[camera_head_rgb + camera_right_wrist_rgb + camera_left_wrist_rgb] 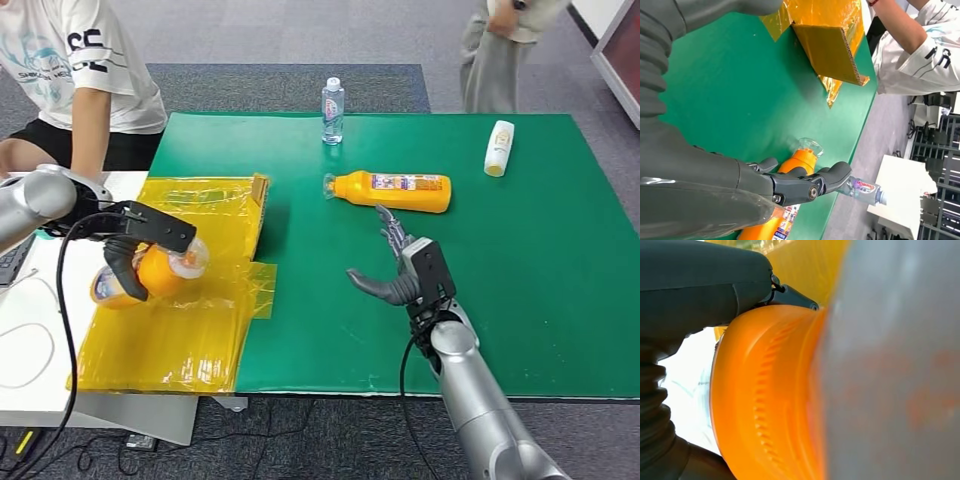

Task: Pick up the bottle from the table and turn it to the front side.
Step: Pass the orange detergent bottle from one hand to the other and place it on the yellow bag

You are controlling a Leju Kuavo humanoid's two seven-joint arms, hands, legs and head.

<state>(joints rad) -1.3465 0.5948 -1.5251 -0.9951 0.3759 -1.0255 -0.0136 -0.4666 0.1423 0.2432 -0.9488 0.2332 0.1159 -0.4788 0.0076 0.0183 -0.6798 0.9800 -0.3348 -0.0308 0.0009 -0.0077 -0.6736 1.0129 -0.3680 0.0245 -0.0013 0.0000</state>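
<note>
My left hand (132, 250) grips an orange bottle (155, 272) just above the yellow plastic sheet (189, 340), fingers wrapped around its body, clear cap pointing right. The left wrist view has the same orange bottle (764, 395) pressed against the left hand (696, 285), with a blurred pale part close to the lens. A second orange bottle (396, 190) lies on its side on the green mat (528, 280), clear cap to the left. My right hand (400, 265) hovers open just in front of it, fingers spread. In the right wrist view the right hand (753, 180) reaches over this bottle (800, 160).
A small water bottle (332, 110) stands at the mat's far edge and a white bottle (499, 148) lies at the far right. A person (83, 70) sits at the far left and another person (506, 40) stands behind the table. A cardboard flap (828, 50) rises from the yellow sheet.
</note>
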